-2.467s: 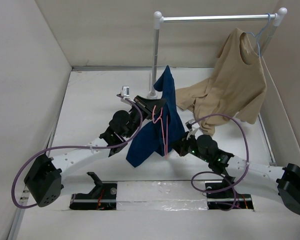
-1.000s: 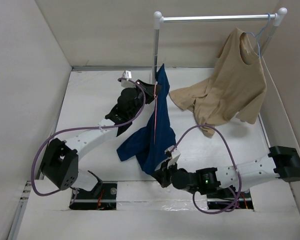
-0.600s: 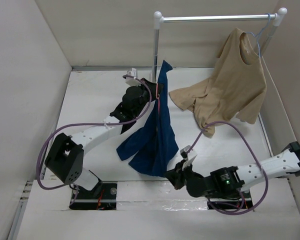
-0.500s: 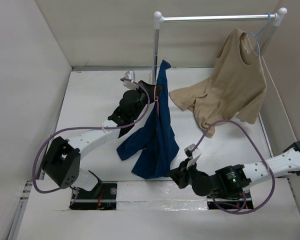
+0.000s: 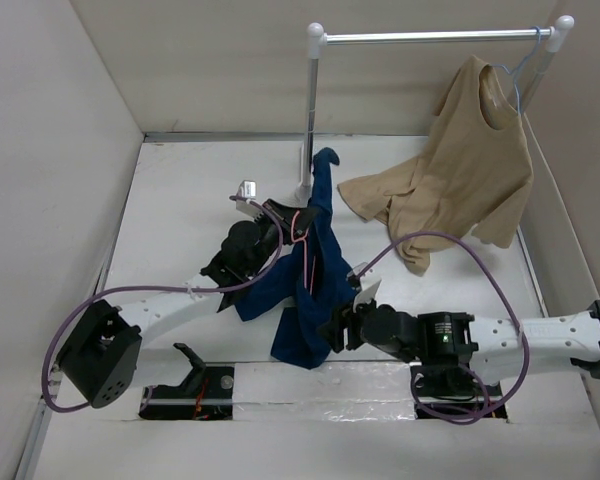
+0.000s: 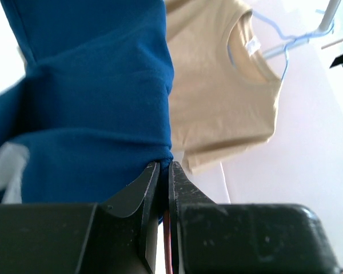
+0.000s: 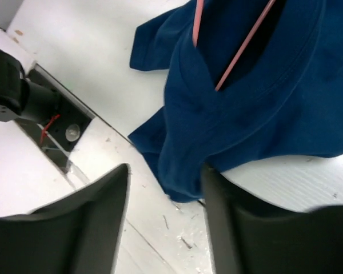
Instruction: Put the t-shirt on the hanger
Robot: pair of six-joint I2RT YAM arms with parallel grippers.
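Observation:
The navy t-shirt [image 5: 315, 275] hangs in a bunch from my left gripper [image 5: 293, 224], and its lower end rests on the table. The pink hanger [image 5: 304, 238] is threaded inside it, with thin wire showing at the top. In the left wrist view my left gripper [image 6: 164, 166] is shut on the hanger's wire together with a fold of the t-shirt [image 6: 91, 97]. My right gripper [image 5: 336, 326] is at the shirt's lower right edge. Its jaws are open in the right wrist view [image 7: 166, 171], and the t-shirt [image 7: 246, 114] hem droops between them. The hanger [image 7: 240, 54] shows inside the fabric there.
A tan t-shirt [image 5: 460, 170] hangs on a light blue hanger [image 5: 515, 75] from the white rail [image 5: 430, 37] at the back right. The rail's post [image 5: 312, 110] stands just behind the navy shirt. Side walls close in on the left and right.
My right gripper has opened and let go of the t-shirt's lower edge. My left gripper has come down and toward the near side with the hanger, so the shirt sags lower.

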